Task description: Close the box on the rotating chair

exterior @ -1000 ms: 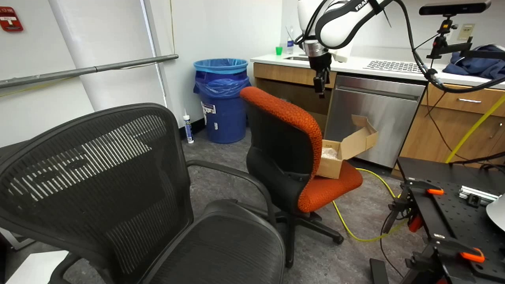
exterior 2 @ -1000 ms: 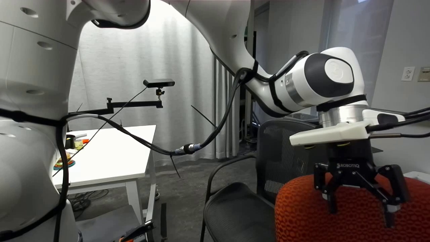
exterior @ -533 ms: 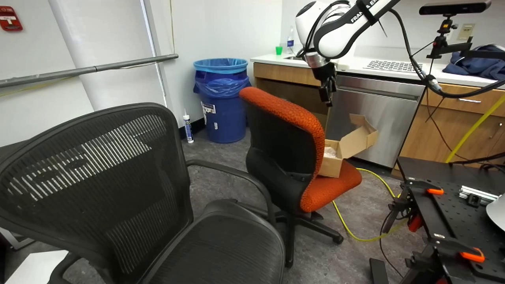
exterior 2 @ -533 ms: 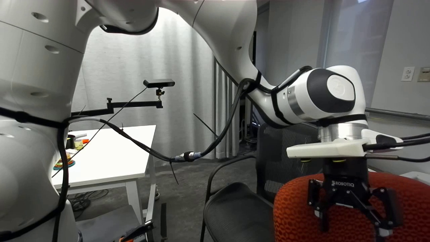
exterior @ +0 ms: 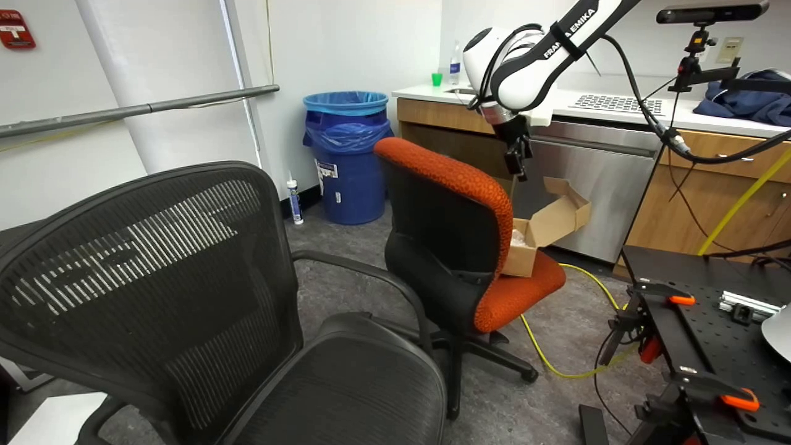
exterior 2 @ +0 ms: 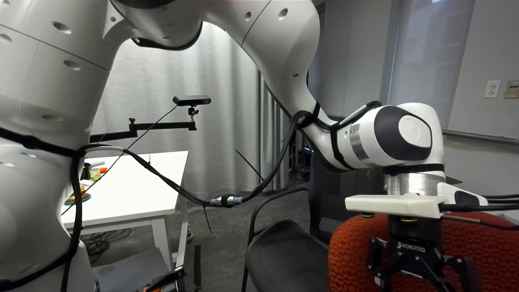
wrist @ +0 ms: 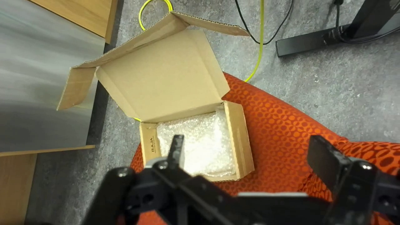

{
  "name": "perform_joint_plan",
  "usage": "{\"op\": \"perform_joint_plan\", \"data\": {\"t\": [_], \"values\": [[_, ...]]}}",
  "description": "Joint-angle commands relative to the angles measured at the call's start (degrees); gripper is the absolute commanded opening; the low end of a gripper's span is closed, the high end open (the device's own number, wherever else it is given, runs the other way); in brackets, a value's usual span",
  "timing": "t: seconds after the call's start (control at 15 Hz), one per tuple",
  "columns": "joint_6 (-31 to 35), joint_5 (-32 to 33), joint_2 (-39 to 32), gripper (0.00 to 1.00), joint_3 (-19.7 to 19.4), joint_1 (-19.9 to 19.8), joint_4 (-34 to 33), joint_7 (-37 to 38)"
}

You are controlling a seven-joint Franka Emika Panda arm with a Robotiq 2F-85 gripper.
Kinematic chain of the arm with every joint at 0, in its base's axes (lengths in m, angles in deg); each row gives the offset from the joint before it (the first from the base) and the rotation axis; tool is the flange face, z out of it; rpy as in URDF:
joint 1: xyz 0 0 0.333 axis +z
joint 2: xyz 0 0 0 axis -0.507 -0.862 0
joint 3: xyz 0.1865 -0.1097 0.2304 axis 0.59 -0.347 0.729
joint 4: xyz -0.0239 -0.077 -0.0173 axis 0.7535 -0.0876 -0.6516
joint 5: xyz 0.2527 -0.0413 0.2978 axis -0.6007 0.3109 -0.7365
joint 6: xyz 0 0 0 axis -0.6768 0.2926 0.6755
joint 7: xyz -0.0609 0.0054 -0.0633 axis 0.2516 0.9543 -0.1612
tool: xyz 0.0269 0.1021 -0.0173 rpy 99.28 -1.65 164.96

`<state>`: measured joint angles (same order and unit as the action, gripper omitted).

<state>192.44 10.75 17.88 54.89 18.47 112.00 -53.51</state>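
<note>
The tan cardboard box (exterior: 518,262) sits on the seat of the orange-red rotating chair (exterior: 522,300) in an exterior view. In the wrist view the box (wrist: 240,140) has its lid (wrist: 165,73) swung wide open, with end flaps sticking out. Clear bubble wrap (wrist: 200,140) lies inside. My gripper (wrist: 250,153) is open and empty above the box and seat; one finger shows over the bubble wrap, the other over the orange seat. In an exterior view the gripper (exterior: 518,167) is above the box, beyond the backrest. The chair's backrest (exterior 2: 352,247) hides part of the box in an exterior view.
A black mesh chair (exterior: 346,389) stands beside the orange chair. A dishwasher (exterior: 587,185) and counter (exterior: 568,105) are behind the box. A black metal table (exterior: 692,321) is at the right. A yellow cable (exterior: 556,371) runs over the floor.
My gripper has come down towards the box and tilted a little, staying open. The orange chair has turned very slightly, and the box has shifted slightly with it. The lid remains open.
</note>
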Motion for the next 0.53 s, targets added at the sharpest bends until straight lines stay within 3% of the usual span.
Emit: {"op": "perform_joint_plan", "data": {"t": [0.0,0.47], "values": [[-1.12,1.31,-2.70,1.00,2.67,-0.30,-2.94,-4.63],[-0.80,5.55,-5.18,1.00,5.84,1.23,-7.75,-13.10]]}}
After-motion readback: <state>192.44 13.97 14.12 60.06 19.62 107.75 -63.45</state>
